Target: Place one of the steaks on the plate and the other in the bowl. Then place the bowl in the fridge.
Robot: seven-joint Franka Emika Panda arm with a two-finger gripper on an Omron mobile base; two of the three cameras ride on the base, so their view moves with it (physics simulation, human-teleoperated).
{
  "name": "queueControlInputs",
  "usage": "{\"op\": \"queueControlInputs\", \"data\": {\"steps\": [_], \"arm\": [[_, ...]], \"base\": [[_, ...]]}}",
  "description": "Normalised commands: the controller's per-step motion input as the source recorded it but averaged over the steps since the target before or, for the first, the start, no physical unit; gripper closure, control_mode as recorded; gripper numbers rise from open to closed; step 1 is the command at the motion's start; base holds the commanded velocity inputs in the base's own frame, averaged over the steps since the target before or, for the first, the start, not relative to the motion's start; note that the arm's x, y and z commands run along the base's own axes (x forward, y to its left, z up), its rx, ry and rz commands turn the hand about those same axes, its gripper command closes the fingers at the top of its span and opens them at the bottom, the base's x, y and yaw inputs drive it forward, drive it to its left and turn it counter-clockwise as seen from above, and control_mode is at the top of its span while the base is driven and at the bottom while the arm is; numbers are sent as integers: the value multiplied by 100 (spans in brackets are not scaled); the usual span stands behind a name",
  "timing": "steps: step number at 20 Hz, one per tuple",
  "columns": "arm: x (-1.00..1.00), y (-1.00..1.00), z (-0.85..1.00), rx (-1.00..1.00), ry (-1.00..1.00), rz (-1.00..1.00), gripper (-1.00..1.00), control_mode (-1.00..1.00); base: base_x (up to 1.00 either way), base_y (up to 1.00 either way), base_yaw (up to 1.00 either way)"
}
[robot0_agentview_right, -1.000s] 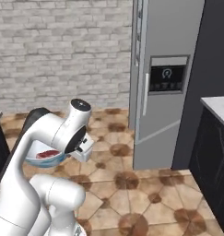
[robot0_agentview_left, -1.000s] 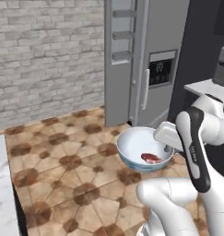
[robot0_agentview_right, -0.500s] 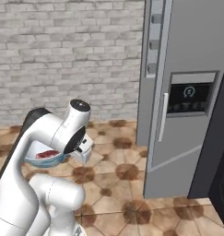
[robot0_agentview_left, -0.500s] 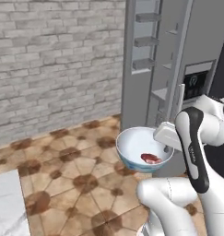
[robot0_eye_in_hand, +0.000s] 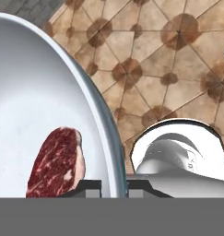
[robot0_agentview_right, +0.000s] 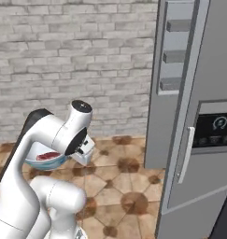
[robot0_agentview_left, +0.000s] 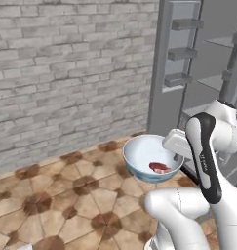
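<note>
My gripper (robot0_eye_in_hand: pixel 114 186) is shut on the rim of the white, blue-tinted bowl (robot0_eye_in_hand: pixel 35 106), one fingertip inside the wall and one outside. One steak (robot0_eye_in_hand: pixel 56 163), red with pale marbling, lies flat in the bowl's bottom. In the left base view the bowl (robot0_agentview_left: pixel 142 149) hangs level above the floor with the steak (robot0_agentview_left: pixel 160 167) inside, and the gripper (robot0_agentview_left: pixel 176 158) grips its right rim. The grey fridge (robot0_agentview_left: pixel 165 68) stands just behind, its door open onto grey shelves (robot0_agentview_left: pixel 186 52). From the right, the bowl (robot0_agentview_right: pixel 44 162) is half hidden behind my arm. The plate is out of view.
A grey brick wall (robot0_agentview_left: pixel 71 73) runs along the back left over a brown tiled floor (robot0_agentview_left: pixel 66 200). The fridge's other door (robot0_agentview_right: pixel 210 107) carries a dispenser panel (robot0_agentview_right: pixel 216 129) and a long bar handle (robot0_agentview_right: pixel 185 154). A dark cabinet edge (robot0_agentview_right: pixel 225 217) sits at far right.
The whole picture has shifted: the base has driven, so the fridge now looms larger and nearer. The bowl with the steak stays in the same grip beside the arm.
</note>
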Motion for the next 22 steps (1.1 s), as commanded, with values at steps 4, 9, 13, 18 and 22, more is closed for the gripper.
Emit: {"op": "queueControlInputs", "data": {"steps": [4, 9, 13, 18, 22], "arm": [[0, 0, 0, 0, 0, 0, 100, 100], [0, 0, 0, 0, 0, 0, 100, 100], [0, 0, 0, 0, 0, 0, 100, 100], [0, 0, 0, 0, 0, 0, 100, 100], [0, 0, 0, 0, 0, 0, 100, 100]], "base": [[100, 28, -3], [100, 30, -5], [76, 51, -17], [56, 63, -35], [43, 65, -51]]}}
